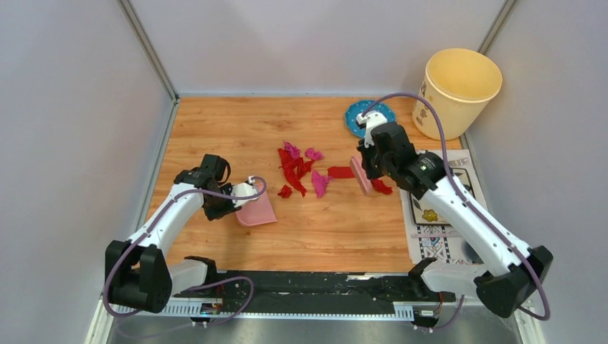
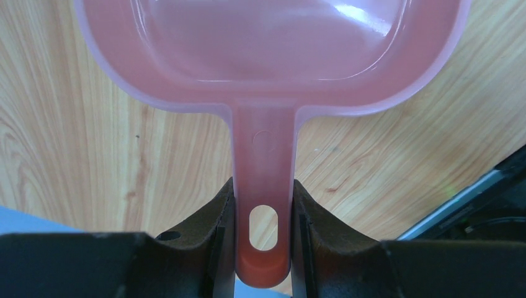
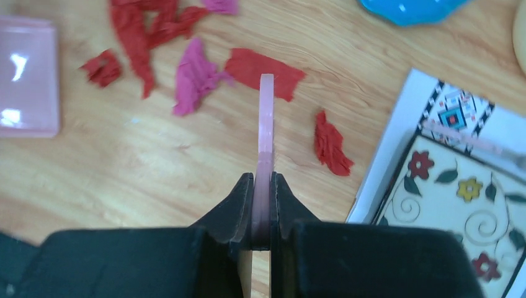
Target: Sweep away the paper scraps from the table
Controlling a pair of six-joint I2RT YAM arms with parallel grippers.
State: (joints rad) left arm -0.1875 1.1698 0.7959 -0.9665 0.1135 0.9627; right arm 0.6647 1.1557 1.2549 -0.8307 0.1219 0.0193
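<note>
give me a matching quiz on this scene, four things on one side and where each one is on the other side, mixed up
Things:
1 dustpan
2 brush
3 cream bin
4 blue plate

Places:
a far right corner
b gripped in the left tool
c gripped in the right tool
d far side, just left of the cream bin

Pairs: 1-b, 2-c, 3-a, 4-d

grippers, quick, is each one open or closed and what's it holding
left gripper: closed on the handle of the pink dustpan
right gripper: closed on the pink brush, seen edge-on
</note>
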